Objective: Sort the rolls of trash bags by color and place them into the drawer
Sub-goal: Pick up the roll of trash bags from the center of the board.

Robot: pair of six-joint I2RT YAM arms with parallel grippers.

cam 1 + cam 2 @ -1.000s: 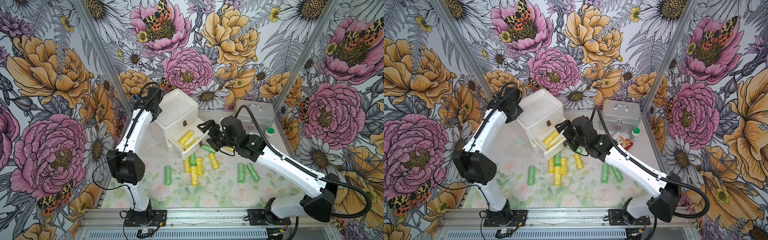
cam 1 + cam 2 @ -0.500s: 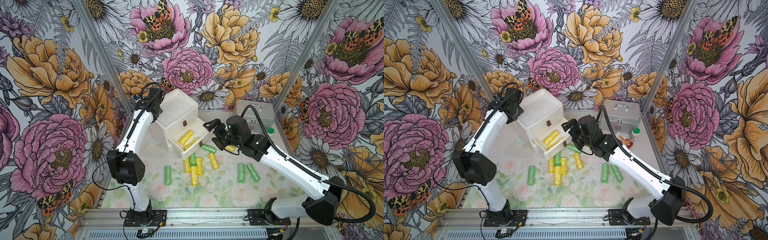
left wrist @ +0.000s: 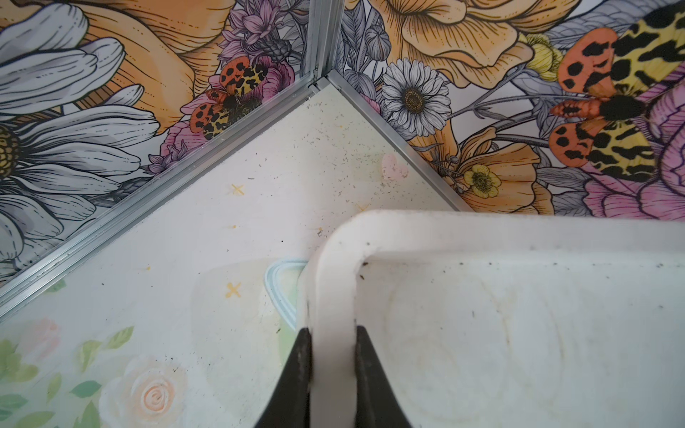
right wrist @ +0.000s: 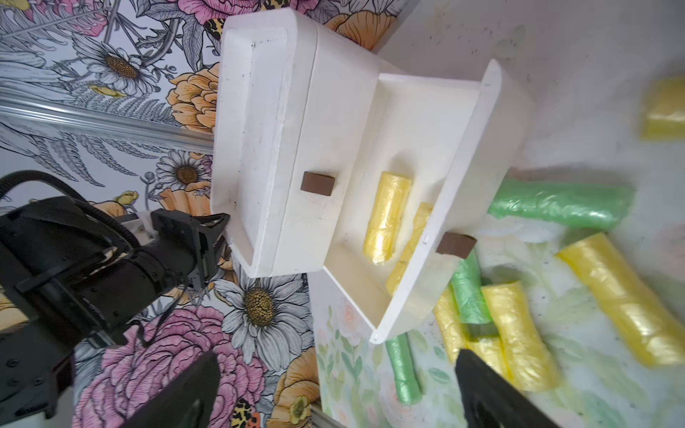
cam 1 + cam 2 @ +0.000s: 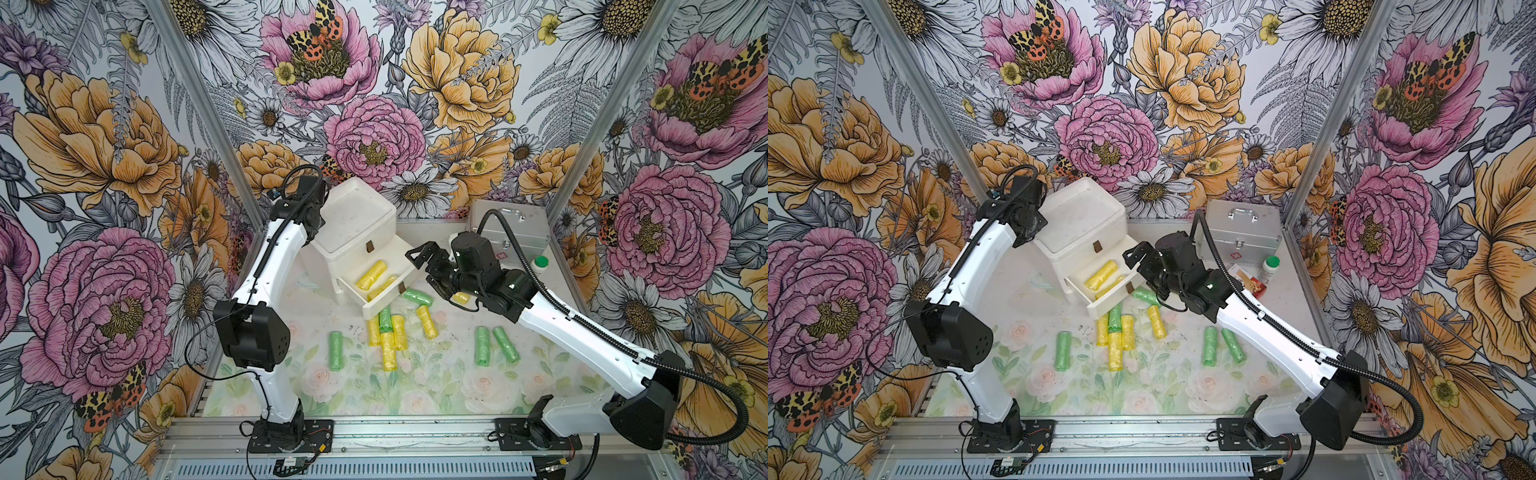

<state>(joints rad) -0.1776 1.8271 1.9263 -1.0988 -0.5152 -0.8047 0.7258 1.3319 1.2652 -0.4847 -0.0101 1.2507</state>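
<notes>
The left gripper [image 3: 333,331] is clamped on the top rim of the chest [image 5: 353,216] (near a back corner). The right gripper [image 5: 422,268] hangs wide and empty just beside the open drawer [image 5: 387,301], which holds two yellow rolls [image 5: 371,274]. More yellow and green rolls [image 5: 392,332] lie scattered on the table [image 5: 436,386] in front of it.

Drawer [image 5: 387,296] open, two yellow rolls [image 5: 371,274] inside; loose rolls [image 5: 389,351] scattered outside.
</notes>
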